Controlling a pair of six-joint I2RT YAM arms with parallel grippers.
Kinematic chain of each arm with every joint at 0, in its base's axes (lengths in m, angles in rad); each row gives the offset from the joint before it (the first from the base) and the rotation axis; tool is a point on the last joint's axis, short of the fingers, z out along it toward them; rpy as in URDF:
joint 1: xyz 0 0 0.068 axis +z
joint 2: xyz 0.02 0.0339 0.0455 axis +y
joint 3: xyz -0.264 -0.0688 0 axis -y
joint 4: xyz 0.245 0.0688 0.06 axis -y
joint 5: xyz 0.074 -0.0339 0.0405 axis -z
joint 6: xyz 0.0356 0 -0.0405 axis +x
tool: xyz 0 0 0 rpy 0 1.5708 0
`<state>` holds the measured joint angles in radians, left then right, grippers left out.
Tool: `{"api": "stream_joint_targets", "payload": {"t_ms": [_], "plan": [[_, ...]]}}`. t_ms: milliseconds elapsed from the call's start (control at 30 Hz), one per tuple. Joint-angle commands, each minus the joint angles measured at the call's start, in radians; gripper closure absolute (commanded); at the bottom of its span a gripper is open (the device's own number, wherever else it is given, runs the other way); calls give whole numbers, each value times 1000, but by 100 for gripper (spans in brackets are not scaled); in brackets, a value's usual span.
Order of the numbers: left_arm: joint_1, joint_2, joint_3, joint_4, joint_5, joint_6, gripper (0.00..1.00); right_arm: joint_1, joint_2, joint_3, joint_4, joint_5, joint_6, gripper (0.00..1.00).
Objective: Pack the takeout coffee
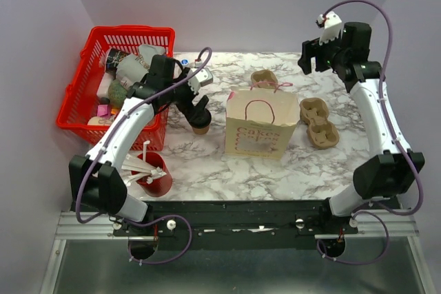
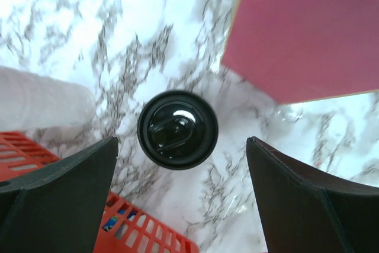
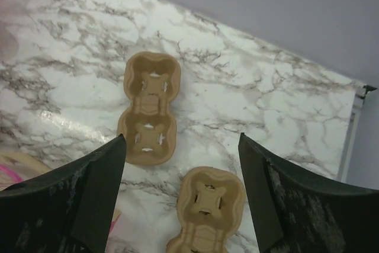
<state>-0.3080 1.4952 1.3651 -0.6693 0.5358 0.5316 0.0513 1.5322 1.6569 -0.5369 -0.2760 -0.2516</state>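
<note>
The takeout coffee (image 2: 177, 130), a small tan cup with a glossy round black lid, stands on the marble table (image 1: 207, 170) beneath the left gripper (image 2: 182, 141), whose jaws are spread clear of it; the right gripper (image 3: 181, 137) gapes too.

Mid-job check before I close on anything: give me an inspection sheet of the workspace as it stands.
Surface: marble-pattern table; no spills seen.
Job's things: takeout coffee, black lid on, upright on the table between the red basket and the paper bag, which stands open.
Clutter: basket holds assorted items; red cup of white sticks near the left arm's base; one pulp carrier behind the bag, another to its right.
Grippers: left claw open, fingers above the coffee, not touching; right claw open, raised over the carriers, empty.
Cables: purple cables looped along both arms; no snag seen.
Surroundings: plain lilac walls; nothing else seen.
</note>
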Motion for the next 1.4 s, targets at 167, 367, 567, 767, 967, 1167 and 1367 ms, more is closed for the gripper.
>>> {"api": "stream_joint_targets", "payload": {"t_ms": [167, 367, 567, 767, 967, 1167, 1367], "plan": [[-11, -104, 103, 152, 232, -162, 2, -2, 126, 29, -26, -54, -8, 16], [-88, 124, 383, 88, 267, -170, 7, -2, 135, 24, -21, -100, 25, 15], [-172, 287, 549, 40, 263, -133, 16, -2, 103, -22, -18, -107, 6, 14], [-235, 369, 563, 13, 173, -96, 29, -2, 75, -68, -5, -114, 17, 13], [-246, 366, 608, -55, 173, -88, 65, -2, 89, -88, -9, -137, 2, 13], [-240, 263, 569, -170, 164, -71, 100, 10, 193, -31, -24, -198, -67, 17], [-182, 85, 410, -248, 135, -114, 100, 70, 333, 63, -49, -169, -126, 20]]}}
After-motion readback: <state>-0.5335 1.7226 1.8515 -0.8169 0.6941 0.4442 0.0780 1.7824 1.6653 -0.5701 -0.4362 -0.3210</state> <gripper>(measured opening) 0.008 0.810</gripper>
